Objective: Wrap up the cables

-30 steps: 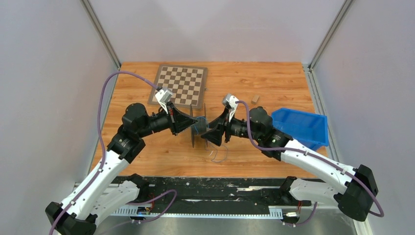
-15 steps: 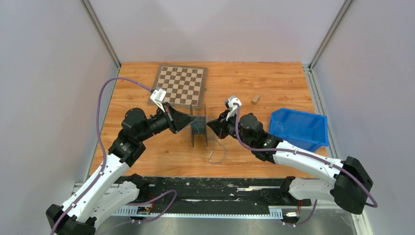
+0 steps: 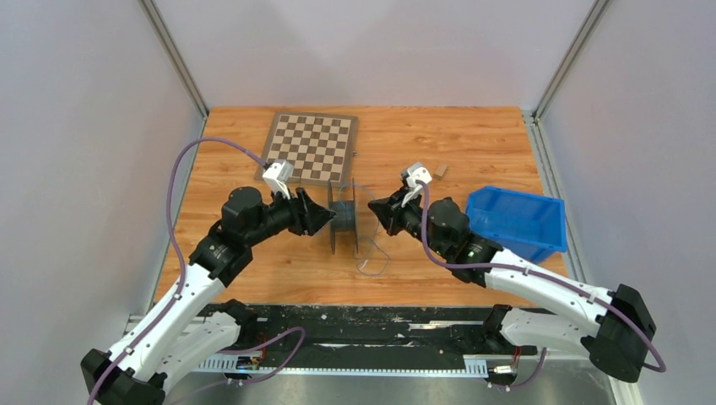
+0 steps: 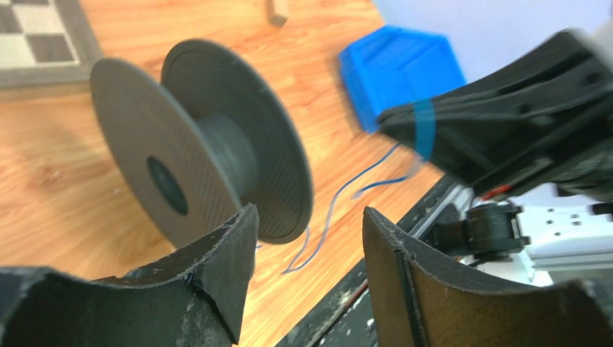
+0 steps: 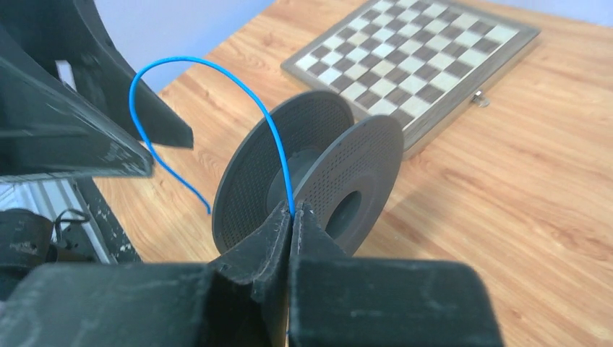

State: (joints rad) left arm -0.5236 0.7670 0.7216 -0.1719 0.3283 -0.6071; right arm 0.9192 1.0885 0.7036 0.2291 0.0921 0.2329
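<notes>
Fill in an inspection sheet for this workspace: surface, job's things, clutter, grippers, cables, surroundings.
Surface: wooden table, grain visible between the items.
Job's things: grey spool stands on its flange rims at mid-table. A thin blue wire arcs up beside it, and more lies loose on the table in front.
Clutter: chessboard at the far left, blue bin at the right edge, small block behind the bin.
Grippers: left gripper is open and empty, facing the spool. Right gripper is shut on the wire.
Cables: purple cables run along both arms.
Surroundings: pale walls on three sides, metal posts at the far corners.
</notes>
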